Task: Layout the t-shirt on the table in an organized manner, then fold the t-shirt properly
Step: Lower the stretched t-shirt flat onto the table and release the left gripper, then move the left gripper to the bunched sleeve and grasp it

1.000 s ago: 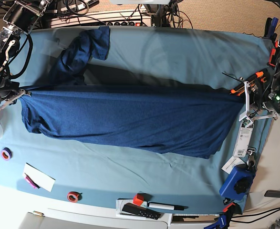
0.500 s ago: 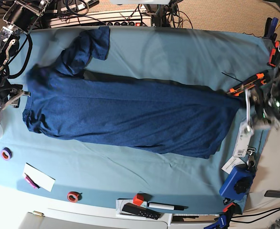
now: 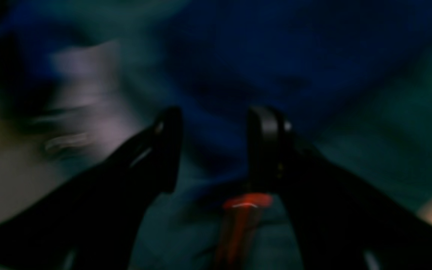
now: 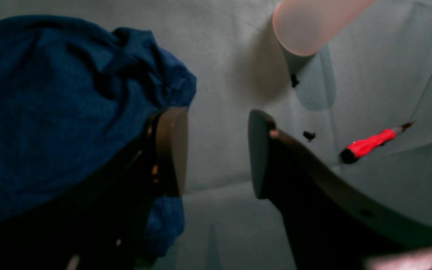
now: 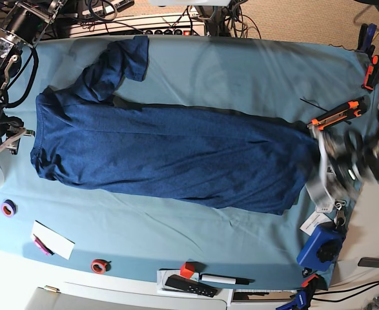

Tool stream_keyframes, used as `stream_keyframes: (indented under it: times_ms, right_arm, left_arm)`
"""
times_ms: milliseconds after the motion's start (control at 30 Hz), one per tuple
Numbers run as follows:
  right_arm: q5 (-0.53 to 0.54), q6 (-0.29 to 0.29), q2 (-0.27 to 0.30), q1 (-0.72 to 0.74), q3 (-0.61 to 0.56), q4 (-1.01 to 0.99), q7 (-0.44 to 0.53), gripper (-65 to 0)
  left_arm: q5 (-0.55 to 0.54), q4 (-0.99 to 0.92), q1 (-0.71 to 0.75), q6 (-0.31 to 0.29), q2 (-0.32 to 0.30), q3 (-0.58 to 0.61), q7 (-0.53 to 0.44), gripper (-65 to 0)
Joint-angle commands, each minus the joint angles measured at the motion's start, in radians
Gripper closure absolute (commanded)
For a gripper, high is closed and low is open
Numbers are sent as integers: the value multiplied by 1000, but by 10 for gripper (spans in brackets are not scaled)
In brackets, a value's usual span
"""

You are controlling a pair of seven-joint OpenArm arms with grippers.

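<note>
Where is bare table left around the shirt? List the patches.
Bare table runs beyond the shirt, right of its sleeve. A second strip lies between the shirt's near edge and the red tape roll. Crowded: the remote and the orange tool.

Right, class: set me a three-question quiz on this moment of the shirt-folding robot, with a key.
1. True or false: the right gripper is clamped on the t-shirt.
2. Multiple choice: where does the loose sleeve lie in the base view? A) towards the top left of the table B) hanging off the bottom edge C) under the red cube
3. Fill in: in the left wrist view, the left gripper is ____, with blue fabric seen beyond the gap.

Key: 1 false, its jaws stand apart with the shirt beside one finger; 2 A; 3 open.
</note>
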Motion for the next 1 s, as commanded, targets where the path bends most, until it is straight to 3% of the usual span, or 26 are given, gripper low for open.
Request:
stream_keyframes:
  times_ms: [0,133,400,567,733,833,900,967]
  right_arm:
    - [3,-7,26,16,5,17,23,-263]
    - [3,-8,25,16,5,17,23,-262]
    - [2,-8,25,13,5,17,26,-262]
    - [3,-8,25,13,5,17,26,-262]
    - [3,-8,25,13,5,17,25,-262]
    - [2,-8,23,13,5,17,25,-262]
    - [10,-8,23,13,5,17,22,-262]
    - [10,-8,23,13,5,17,22,-262]
  left_arm:
    - [-66,22,11,-22,2,-11,-6,-285]
    - [-146,86,127,-73,114,-11,21,-286]
    - [-116,171,275,-77,413,-10,21,-286]
    - [-51,171,360,-77,544,-8,21,-286]
    - [61,157,426,-77,629,13,2,-286]
    - [181,134,423,-26,630,93,-58,-291]
    - [290,124,423,-22,631,169,-79,-333]
    - [375,113,423,23,631,254,-95,-376]
